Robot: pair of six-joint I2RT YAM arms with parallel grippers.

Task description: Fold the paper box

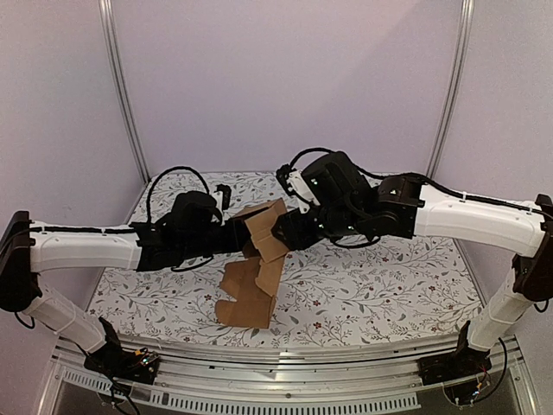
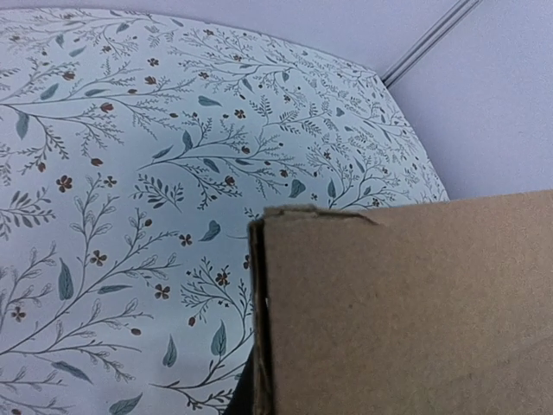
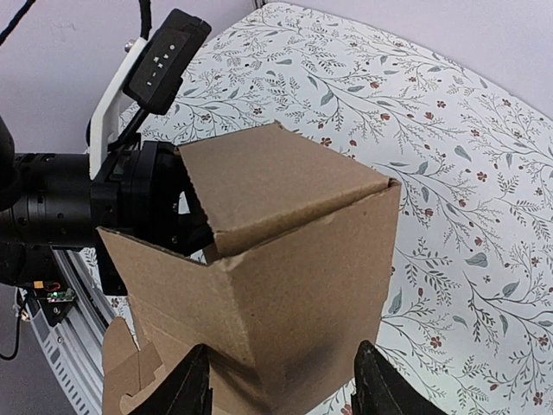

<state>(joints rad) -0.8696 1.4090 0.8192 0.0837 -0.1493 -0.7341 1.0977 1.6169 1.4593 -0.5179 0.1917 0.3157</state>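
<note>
The paper box [image 1: 263,226], plain brown cardboard, is held half-formed above the middle of the table between both arms. Its lower flaps [image 1: 249,294] hang down to the tabletop. My left gripper [image 1: 235,235] comes in from the left, shut on a side panel. That panel fills the lower right of the left wrist view as a brown sheet [image 2: 406,311] and hides the fingers. My right gripper [image 3: 285,391] straddles the box's near corner [image 3: 294,259], with a black fingertip [image 3: 192,389] pressed against each side.
The floral tabletop [image 1: 389,285] stretches to both sides of the box. Metal frame posts [image 1: 121,95] rise at the back corners against purple walls. The left arm's wrist and its camera bracket [image 3: 160,56] sit just left of the box.
</note>
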